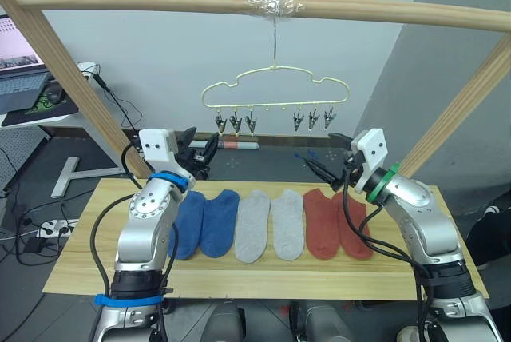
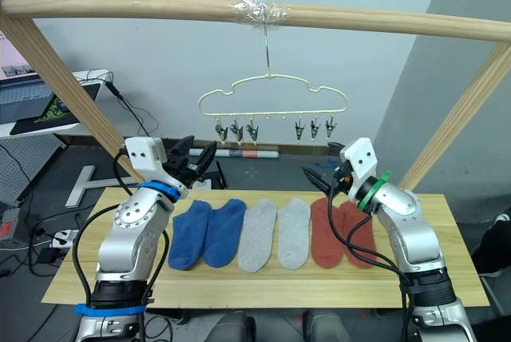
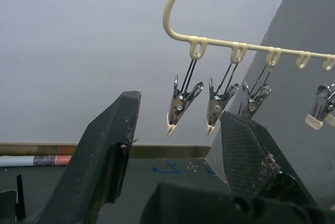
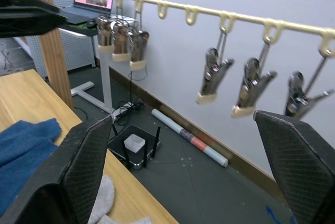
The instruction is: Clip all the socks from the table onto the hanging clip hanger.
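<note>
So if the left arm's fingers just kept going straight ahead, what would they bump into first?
Probably the clips at the near end of the clip hanger, which hang between the open left gripper's fingers in its wrist view; depth is unclear, so it might pass below them.

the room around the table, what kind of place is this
Probably a lab or test workspace rather than a home: a makeshift wooden pole frame holds the clip hanger, with a laptop desk and loose floor cables nearby.

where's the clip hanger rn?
In the left eye view the clip hanger hangs by its hook from the wooden pole, centred above the table's far edge, between the two raised grippers.
</note>
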Available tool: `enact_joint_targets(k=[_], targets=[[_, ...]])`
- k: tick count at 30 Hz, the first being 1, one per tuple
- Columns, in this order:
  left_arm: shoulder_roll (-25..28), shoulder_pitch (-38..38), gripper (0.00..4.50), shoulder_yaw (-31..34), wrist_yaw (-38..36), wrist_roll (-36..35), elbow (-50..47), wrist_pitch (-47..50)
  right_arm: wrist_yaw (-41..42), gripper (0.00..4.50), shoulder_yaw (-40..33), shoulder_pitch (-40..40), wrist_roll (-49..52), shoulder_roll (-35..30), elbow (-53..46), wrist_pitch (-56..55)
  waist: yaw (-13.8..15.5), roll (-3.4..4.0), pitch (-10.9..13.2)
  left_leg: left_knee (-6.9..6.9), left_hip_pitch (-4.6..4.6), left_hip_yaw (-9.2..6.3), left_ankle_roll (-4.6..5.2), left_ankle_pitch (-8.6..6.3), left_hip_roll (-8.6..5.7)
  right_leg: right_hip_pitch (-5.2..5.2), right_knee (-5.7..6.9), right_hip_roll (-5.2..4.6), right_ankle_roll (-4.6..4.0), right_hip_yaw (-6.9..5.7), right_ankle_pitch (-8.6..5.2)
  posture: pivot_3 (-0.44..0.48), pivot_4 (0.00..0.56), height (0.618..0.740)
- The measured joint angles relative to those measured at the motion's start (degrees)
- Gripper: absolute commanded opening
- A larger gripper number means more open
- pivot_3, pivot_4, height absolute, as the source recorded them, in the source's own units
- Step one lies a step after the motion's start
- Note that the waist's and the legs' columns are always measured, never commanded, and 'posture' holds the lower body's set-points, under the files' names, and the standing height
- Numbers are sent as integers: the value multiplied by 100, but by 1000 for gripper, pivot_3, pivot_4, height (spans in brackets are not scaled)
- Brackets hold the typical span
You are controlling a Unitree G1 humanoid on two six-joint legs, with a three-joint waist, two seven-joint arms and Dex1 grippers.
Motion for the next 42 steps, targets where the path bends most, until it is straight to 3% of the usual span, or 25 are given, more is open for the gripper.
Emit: enact_joint_targets(k=[17,27,42], targets=[[-357,-955,2750,-177,176,554,1561,-882,92,4500,201,-403,173,173,-329,373,-79,-16,78,1,-11,-6,-1,-1,0,-2,-10,-1,7,-5,4,-49,195,740],[-363,-988,2750,-152,289,663,1770,-1122,91,4500,198,-406,175,162,-507,568,-82,-12,97,42,-104,-50,-2,0,1,-73,5,-3,14,-26,13,-49,195,740],[-361,-1325,2750,-62,293,670,2052,-1350,75,4500,191,-577,185,175,-526,655,-83,-10,126,53,-113,-84,-2,0,-3,-72,10,-3,24,-44,18,-54,197,740]])
